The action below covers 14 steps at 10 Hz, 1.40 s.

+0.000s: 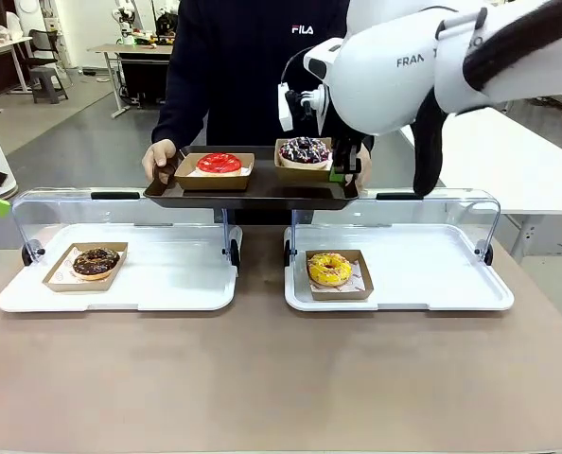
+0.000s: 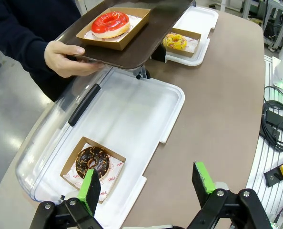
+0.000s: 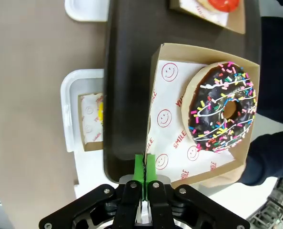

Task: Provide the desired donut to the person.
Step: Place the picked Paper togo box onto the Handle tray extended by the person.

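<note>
Right gripper (image 3: 145, 164): I see jaws clamped on the sprinkle donut box (image 3: 203, 109) wall, at tray (image 3: 127, 86) right end.
Left gripper (image 2: 148, 183): spread wide, holding nothing.
Person (image 1: 248, 66): holds tray.

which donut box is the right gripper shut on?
The chocolate sprinkle donut's box just above the person's dark tray; the right gripper pinches its wall. The red, yellow and plain chocolate ones sit untouched.

Right gripper (image 3: 145, 164) pinched shut on wall of cardboard box (image 3: 170, 52), green pads pressed together. Sprinkled chocolate donut (image 3: 222, 107) resting inside on smiley-printed paper (image 3: 167, 121). Box over dark tray (image 3: 125, 71). Red donut (image 3: 222, 4) at top edge.
</note>
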Motion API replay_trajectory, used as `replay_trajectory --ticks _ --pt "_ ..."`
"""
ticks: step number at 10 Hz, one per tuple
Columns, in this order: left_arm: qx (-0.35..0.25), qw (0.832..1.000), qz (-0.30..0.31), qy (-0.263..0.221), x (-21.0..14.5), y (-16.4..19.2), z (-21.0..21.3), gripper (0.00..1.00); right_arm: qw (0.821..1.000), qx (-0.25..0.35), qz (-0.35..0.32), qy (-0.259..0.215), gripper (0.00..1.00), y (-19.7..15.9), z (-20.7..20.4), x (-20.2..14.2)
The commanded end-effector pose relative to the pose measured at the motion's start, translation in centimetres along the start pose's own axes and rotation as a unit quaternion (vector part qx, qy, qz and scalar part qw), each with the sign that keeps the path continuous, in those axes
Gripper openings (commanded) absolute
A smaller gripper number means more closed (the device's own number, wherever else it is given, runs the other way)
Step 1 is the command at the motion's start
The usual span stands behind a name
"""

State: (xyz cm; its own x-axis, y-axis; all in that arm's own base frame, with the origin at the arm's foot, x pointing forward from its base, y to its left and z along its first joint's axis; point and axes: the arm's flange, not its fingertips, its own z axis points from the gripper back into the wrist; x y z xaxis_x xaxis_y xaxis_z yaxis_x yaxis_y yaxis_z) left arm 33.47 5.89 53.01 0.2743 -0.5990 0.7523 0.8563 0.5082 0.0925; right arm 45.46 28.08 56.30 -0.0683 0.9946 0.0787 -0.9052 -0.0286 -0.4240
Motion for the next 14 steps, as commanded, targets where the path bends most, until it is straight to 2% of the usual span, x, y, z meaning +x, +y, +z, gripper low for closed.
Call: replay_trajectory --ticks 1,2,4,7,8,9,10,11,13,14 --pt "-0.001 1.0 0.002 -0.005 -0.1 0.0 0.1 1.0 1.0 0.012 0.002 0.007 0.01 -1.8 -0.1 1.1" --pt "-0.001 1.0 0.002 -0.005 -0.1 0.0 0.1 1.0 0.999 0.031 -0.001 0.011 0.01 -2.6 -0.8 1.2" --pt "-0.001 1.0 0.002 -0.005 -0.1 0.0 0.1 1.0 1.0 0.03 -0.007 0.005 0.01 -3.4 -2.1 1.4" --pt "-0.001 1.0 0.002 -0.005 -0.1 0.0 0.1 1.0 1.0 0.025 0.012 -0.009 0.01 -3.2 -4.0 0.9" --pt "-0.001 1.0 0.002 -0.005 -0.1 0.0 0.1 1.0 0.999 0.042 0.016 -0.017 0.01 -3.1 -4.2 0.9" --pt "-0.001 1.0 0.002 -0.005 -0.1 0.0 0.1 1.0 0.999 0.033 0.011 -0.023 0.61 -3.1 -4.2 0.8" --pt "-0.001 1.0 0.002 -0.005 -0.1 0.0 0.1 1.0 0.999 0.034 0.013 -0.027 0.61 -3.0 -3.6 0.9" --pt "-0.001 1.0 0.002 -0.005 -0.1 0.0 0.1 1.0 0.999 0.034 0.014 -0.028 1.0 -2.9 -3.2 0.8" --pt "-0.001 1.0 0.002 -0.005 -0.1 0.0 0.1 1.0 0.999 0.04 0.017 -0.025 1.0 -2.8 -2.5 0.6" --pt "-0.001 1.0 0.002 -0.005 -0.1 0.0 0.1 1.0 0.998 0.047 0.02 -0.031 0.85 -2.5 -2.3 0.6"
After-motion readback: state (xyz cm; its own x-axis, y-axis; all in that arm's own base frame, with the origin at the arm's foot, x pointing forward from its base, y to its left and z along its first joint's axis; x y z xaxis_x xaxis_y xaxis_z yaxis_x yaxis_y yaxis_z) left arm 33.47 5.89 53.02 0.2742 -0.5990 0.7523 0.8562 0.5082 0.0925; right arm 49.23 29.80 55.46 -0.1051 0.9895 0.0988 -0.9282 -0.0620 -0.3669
